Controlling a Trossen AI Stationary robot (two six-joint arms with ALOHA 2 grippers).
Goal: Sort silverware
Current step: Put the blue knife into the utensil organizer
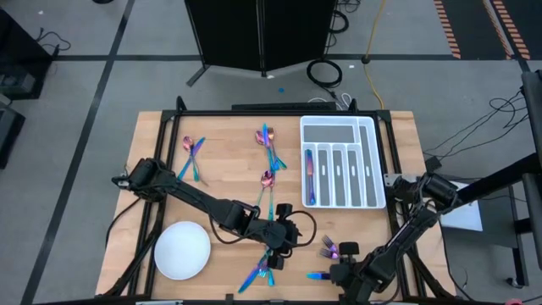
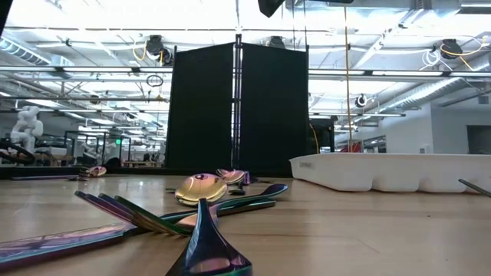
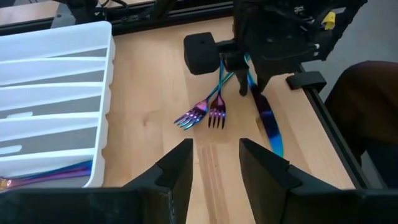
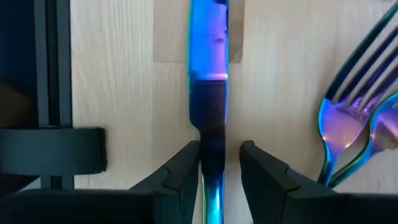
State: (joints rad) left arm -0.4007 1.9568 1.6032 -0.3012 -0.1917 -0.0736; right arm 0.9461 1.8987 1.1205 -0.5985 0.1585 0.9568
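The right gripper [image 4: 220, 163] jaws straddle a knife [image 4: 209, 81] flat on the counter [image 4: 124, 74], while the left gripper [image 3: 214, 158] jaws stand spread.

knife [image 4: 208, 74]: blue-purple | forks [image 3: 202, 115]: purple-teal | tray [image 1: 339, 163]: white | plate [image 1: 182, 249]: white

The silverware is slim iridescent metal, pink to blue, lying flat in scattered groups. A crossed spoon and knife lie at ten o'clock, a cluster [image 1: 269, 146] at twelve, a spoon [image 1: 266, 180] near centre, mixed pieces [image 1: 262, 269] at six, two forks [image 1: 329, 247] and a knife [image 4: 209, 93] at five.
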